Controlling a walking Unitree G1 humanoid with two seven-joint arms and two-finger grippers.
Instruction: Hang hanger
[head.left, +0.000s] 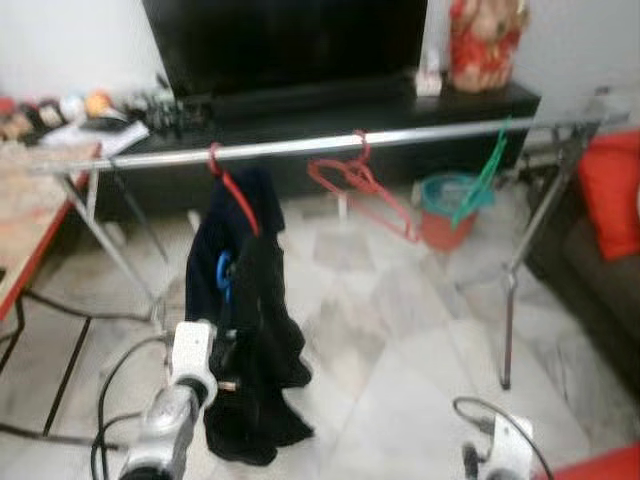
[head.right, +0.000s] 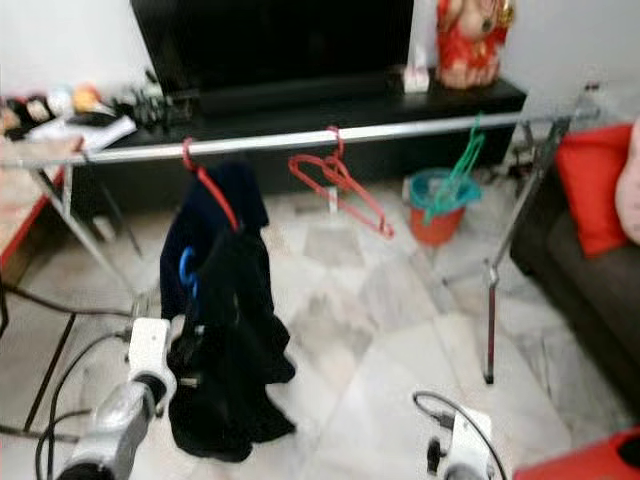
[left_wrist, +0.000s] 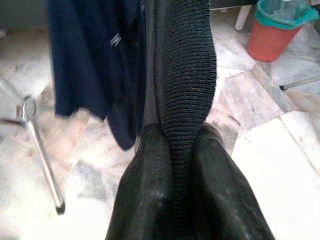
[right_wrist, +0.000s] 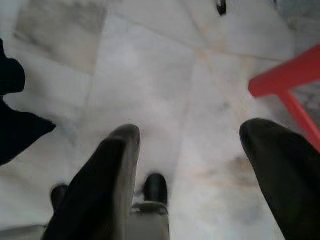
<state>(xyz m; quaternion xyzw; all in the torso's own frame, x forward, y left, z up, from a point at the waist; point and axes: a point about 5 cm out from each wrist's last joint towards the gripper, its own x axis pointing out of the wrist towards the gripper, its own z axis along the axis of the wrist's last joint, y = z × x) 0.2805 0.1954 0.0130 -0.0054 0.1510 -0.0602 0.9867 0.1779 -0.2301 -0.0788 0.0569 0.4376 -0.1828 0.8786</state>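
A silver clothes rail (head.left: 300, 146) crosses the room on folding legs. A red hanger (head.left: 232, 192) hooked on the rail carries a dark navy garment (head.left: 250, 330) that hangs clear of the floor. My left gripper (left_wrist: 177, 135) is shut on a fold of a separate black knit garment, low on its left side (head.left: 226, 348). An empty red hanger (head.left: 362, 185) hangs mid-rail and a green hanger (head.left: 482, 175) further right. My right gripper (right_wrist: 187, 132) is open over bare floor, low at the right.
Behind the rail stands a black TV unit (head.left: 330, 110) with a TV. An orange bucket (head.left: 448, 212) sits beyond the rail. A red-edged table (head.left: 30, 230) is at left, a sofa with a red cushion (head.left: 610, 190) at right. Cables (head.left: 60, 340) lie on the floor.
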